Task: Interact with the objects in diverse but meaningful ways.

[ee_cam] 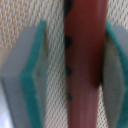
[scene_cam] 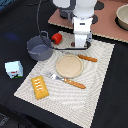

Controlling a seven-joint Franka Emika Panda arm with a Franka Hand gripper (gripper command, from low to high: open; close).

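We see the end effector (ee_cam: 75,64) open astride the brown sausage (ee_cam: 84,60); off-centre pads risk rolling it aside.

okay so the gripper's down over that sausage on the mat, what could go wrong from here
1. In the wrist view the brown sausage sits against one pad, with a gap to the other pad. Closing could push or roll it rather than clamp it evenly.
2. In the exterior view the gripper stands close to the red tomato and grey pot; a swing that way might knock them.
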